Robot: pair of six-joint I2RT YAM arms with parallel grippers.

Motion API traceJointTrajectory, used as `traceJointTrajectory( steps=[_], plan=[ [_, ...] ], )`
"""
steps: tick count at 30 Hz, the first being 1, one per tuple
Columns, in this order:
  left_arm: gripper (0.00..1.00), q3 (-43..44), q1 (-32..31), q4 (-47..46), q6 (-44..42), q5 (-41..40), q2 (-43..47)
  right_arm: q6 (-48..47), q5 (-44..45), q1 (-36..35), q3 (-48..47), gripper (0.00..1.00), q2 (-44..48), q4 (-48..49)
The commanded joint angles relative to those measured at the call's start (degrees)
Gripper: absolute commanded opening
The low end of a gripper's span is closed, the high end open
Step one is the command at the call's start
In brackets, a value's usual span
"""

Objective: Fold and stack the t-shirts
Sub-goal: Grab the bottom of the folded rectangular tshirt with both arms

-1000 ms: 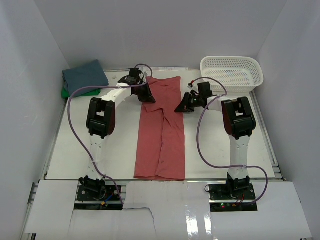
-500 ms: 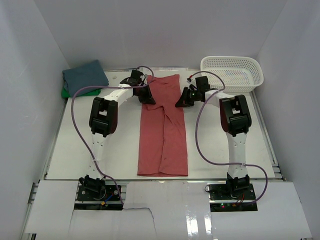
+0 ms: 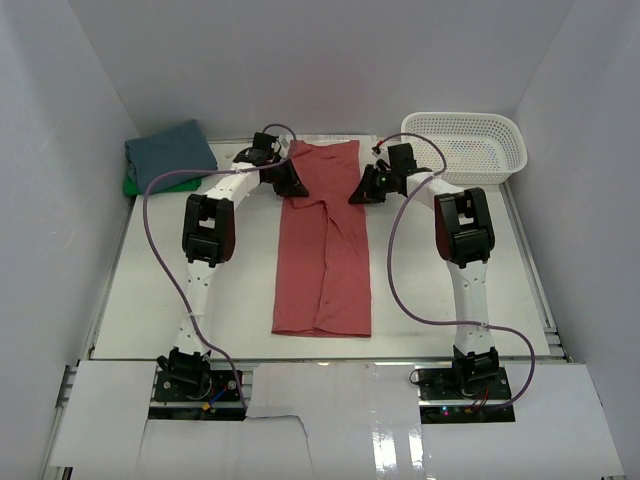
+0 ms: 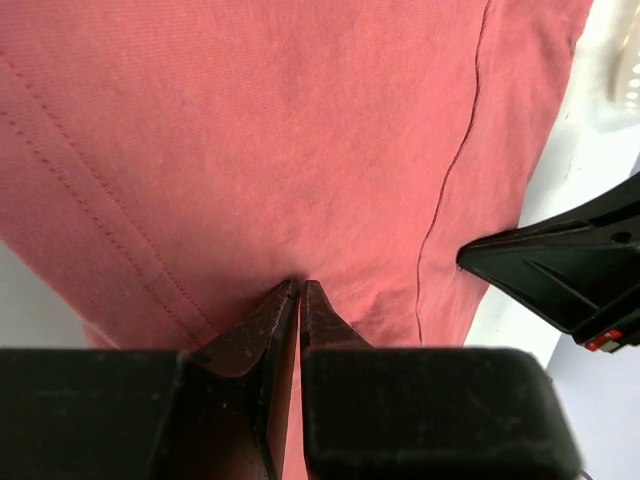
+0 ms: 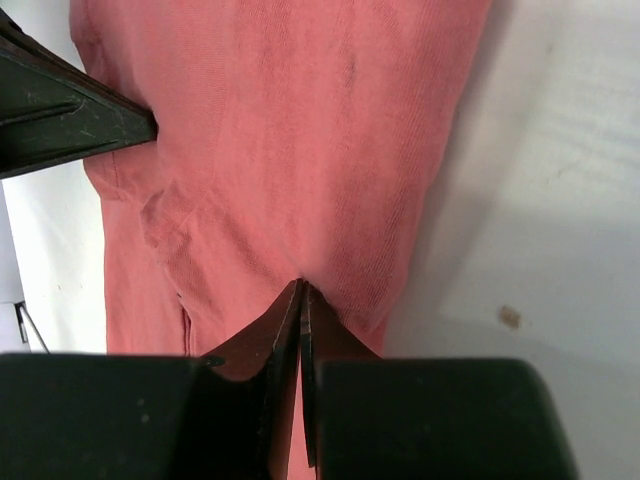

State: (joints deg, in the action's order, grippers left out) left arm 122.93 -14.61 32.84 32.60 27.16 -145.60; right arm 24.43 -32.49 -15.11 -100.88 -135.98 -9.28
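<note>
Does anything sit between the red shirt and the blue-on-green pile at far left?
Nothing loose shows there. Only the left arm and its purple cable cross the table between the red shirt and the blue shirt. The white basket stands at far right, out of the way.

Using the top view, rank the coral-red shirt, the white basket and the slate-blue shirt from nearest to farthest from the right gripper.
1. coral-red shirt, mid-table: the right gripper is pinched shut on its right edge.
2. white basket, far right corner.
3. slate-blue shirt, far left corner, across the table.
</note>
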Motion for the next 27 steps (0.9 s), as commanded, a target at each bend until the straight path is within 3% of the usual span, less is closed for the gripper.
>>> traceJointTrajectory(
  steps=[1,8,11,12,14,19,21,25,27],
  plan=[
    [0.19,0.11,2.22,2.49,-1.22,-4.13,-3.11,-1.57,3.84,0.52,-2.83,0.08,-3.50,-2.94],
    [0.21,0.55,2.22,2.23,-1.66,-3.69,-1.45,-0.61,2.17,0.96,-7.31,0.08,-5.26,-3.90],
    [0.23,0.73,2.22,2.32,-1.75,-3.69,0.57,-0.61,1.03,0.96,-7.40,0.16,-3.68,-4.08],
    [0.24,1.34,2.22,2.40,-1.66,-3.86,2.41,-0.61,0.85,0.96,-7.23,0.25,-2.98,-3.99],
    [0.26,2.92,2.31,2.93,-1.75,-4.39,4.35,-0.61,-0.55,0.96,-7.22,0.34,-1.39,-2.16],
    [0.32,15.19,2.57,6.88,-1.31,-4.48,8.75,-1.13,-2.57,0.96,-16.97,0.38,-1.57,-6.71],
    [0.33,16.28,3.10,7.50,-0.52,-3.87,12.16,-1.13,-2.75,0.96,-16.90,0.40,0.27,-7.16],
    [0.32,8.84,4.15,8.99,-0.52,-4.65,21.13,-1.75,-2.49,0.88,-8.04,0.43,11.07,-6.81],
    [0.32,-0.99,4.42,9.70,-0.43,-5.97,27.61,-1.57,-3.19,0.79,2.11,0.45,18.68,-5.67]
  ],
)
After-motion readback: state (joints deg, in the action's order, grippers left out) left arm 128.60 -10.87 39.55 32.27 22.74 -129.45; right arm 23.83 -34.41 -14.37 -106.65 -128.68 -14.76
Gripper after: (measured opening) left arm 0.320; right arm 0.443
